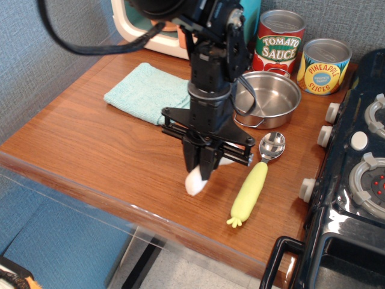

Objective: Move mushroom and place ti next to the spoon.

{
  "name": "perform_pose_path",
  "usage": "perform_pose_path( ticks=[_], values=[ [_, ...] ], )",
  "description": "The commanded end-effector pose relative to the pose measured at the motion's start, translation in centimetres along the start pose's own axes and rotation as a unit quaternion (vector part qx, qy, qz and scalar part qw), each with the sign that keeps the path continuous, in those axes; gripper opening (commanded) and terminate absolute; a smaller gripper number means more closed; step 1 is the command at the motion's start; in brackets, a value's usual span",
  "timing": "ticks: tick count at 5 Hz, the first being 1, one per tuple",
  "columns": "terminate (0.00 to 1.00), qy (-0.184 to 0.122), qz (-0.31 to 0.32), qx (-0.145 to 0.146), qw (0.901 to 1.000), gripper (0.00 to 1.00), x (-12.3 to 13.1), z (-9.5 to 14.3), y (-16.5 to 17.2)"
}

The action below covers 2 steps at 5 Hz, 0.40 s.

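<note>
My gripper [201, 170] is shut on the mushroom [195, 182]; only its white stem shows below the black fingers, and its other end shows behind them, to the right. The stem end is close to or touching the wooden counter [108, 156], just left of the spoon. The spoon [255, 179] lies on the counter with its pale yellow-green handle toward the front edge and its shiny metal bowl [272, 146] toward the pot.
A steel pot [271, 99] stands behind the spoon. A teal cloth [144, 91] lies at the back left. A toy microwave [150, 27], a tomato sauce can [278, 41] and a pineapple can [325, 65] line the back. A black toy stove [355, 180] borders the right.
</note>
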State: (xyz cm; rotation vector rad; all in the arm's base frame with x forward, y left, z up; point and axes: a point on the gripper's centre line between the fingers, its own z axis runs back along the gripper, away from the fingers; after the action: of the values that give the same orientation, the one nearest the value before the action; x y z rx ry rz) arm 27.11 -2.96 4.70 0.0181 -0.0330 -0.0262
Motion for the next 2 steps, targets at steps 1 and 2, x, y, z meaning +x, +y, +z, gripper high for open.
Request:
perform_pose_path(
  ticks=[1, 2],
  values=[
    [0.00, -0.064, -0.031, -0.002, 0.9974, 1.00, -0.8, 4.0, -0.3],
    [0.00, -0.076, -0.032, 0.002, 0.9965, 1.00, -0.9, 5.5, -0.5]
  ],
)
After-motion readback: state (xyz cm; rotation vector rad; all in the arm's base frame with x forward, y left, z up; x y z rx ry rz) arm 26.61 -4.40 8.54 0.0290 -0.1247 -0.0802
